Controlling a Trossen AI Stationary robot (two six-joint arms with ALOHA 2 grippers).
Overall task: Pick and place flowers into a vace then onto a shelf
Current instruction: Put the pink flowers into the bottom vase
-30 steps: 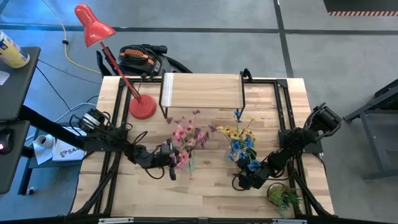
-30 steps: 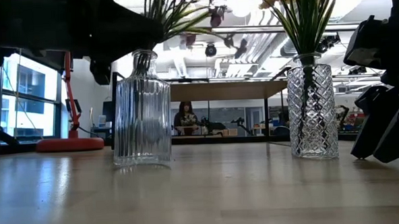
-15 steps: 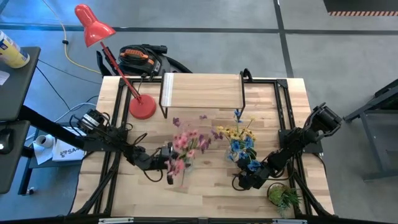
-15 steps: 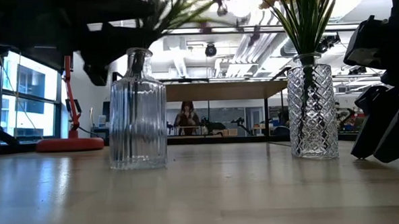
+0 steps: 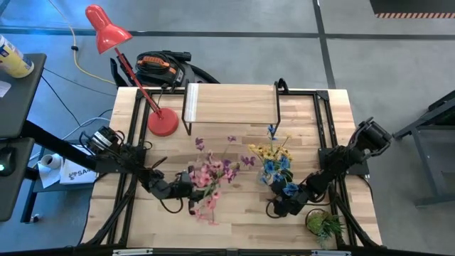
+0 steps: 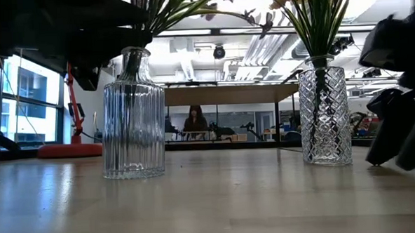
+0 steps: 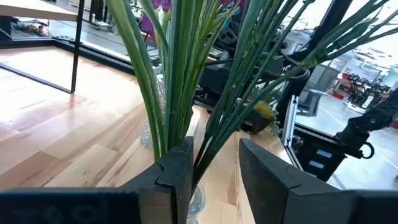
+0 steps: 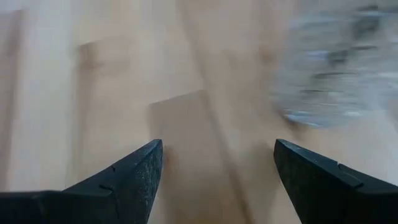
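Left hand: part open around the neck of the ribbed glass vase; its wrist view shows the fingers apart, right where the green stems come out.
Pink and purple flowers: standing in the ribbed vase; from above they spread over the worktop toward the left-centre.
Ribbed vase: the low view shows it upright with its base on the worktop; from above the blooms hide the glass.
Right hand: open, fingers wide apart over bare wood, just beside the diamond-cut vase, which its wrist view shows only as a blur.
Blue and yellow flowers: standing in the diamond-cut vase, right of centre.
Shelf: at the far edge of the worktop, well apart from both vases; nothing stands on its plank.
Red lamp: only the view from above shows its shade.
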